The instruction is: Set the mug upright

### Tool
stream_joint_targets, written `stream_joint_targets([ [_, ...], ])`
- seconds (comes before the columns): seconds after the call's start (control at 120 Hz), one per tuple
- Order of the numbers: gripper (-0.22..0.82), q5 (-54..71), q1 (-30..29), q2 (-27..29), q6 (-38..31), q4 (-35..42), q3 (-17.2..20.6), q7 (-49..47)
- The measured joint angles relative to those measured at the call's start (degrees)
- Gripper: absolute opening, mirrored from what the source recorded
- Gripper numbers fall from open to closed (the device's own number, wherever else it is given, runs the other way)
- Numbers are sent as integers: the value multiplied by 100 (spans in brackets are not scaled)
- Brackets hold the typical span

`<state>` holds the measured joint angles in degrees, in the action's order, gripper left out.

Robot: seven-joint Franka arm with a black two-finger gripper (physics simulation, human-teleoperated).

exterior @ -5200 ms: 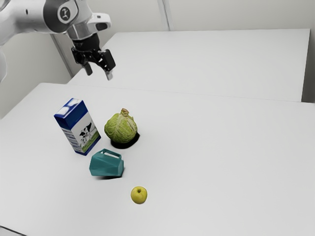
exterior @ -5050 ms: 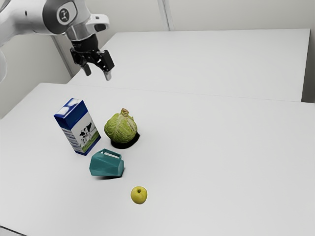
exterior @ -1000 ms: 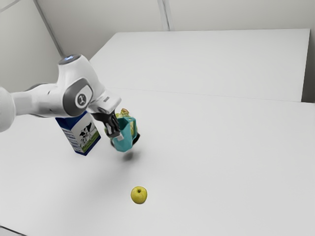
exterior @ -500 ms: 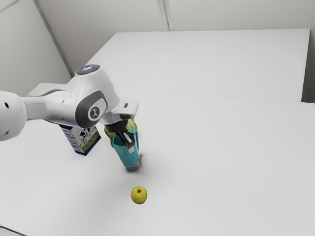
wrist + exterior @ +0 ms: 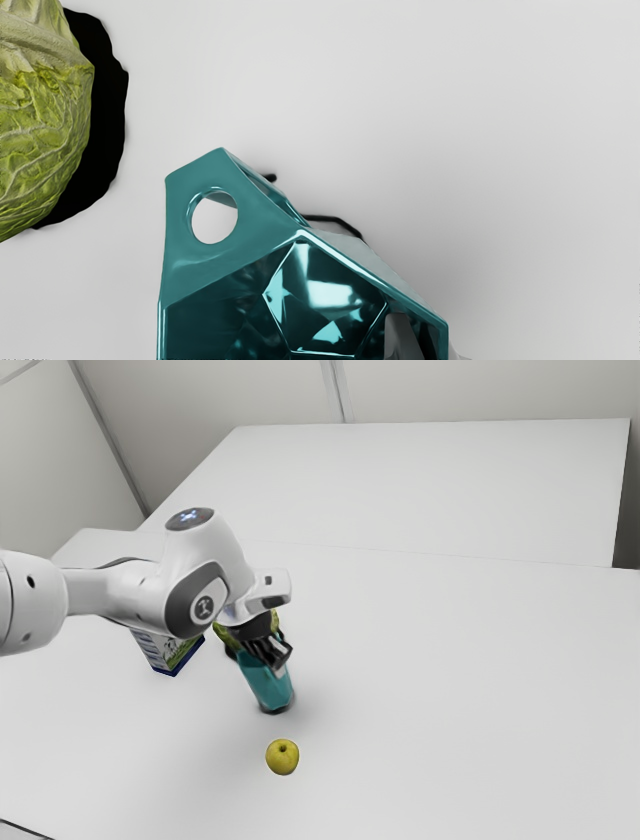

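The teal mug (image 5: pixel 268 685) stands nearly upright with its base close to the tabletop, leaning slightly in the exterior view. My gripper (image 5: pixel 279 662) is at its upper end, covering part of the rim. Looking down in the wrist view, I see into the mug (image 5: pixel 215 260), its holed handle pointing toward the cabbage. The gripper (image 5: pixel 432 345) is shut on the mug's wall, one finger inside and the other outside, mostly hidden by the wall. Whether the base rests fully on the table cannot be told.
The cabbage (image 5: pixel 225 632) (image 5: pixel 40 120) sits behind the hand, beside the mug. A blue and white milk carton (image 5: pixel 165 650) stands under the arm. A yellow apple (image 5: pixel 283 757) lies nearer the exterior camera on the white table (image 5: pixel 450 690).
Since the older frames, the mug has gone from lying on its side to nearly upright in my gripper. Over the last second, hand and mug moved lower and toward the exterior view's right.
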<state>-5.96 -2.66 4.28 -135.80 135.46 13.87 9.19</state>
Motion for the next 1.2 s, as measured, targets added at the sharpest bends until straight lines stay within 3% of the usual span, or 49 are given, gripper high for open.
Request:
stream_joint_targets([
  [0.408, -17, 0, -12, -23, -87, 6, 3, -626],
  [0.742, 26, -50, -13, -7, -107, 3, 2, -848],
  [0.958, 41, -60, -22, 251, -79, -51, 81, -937],
  [1.067, 48, -41, -3, -112, 181, -913, 107, -958],
  [1.2, 54, 56, 75, -432, 1015, -2314, 15, -953],
])
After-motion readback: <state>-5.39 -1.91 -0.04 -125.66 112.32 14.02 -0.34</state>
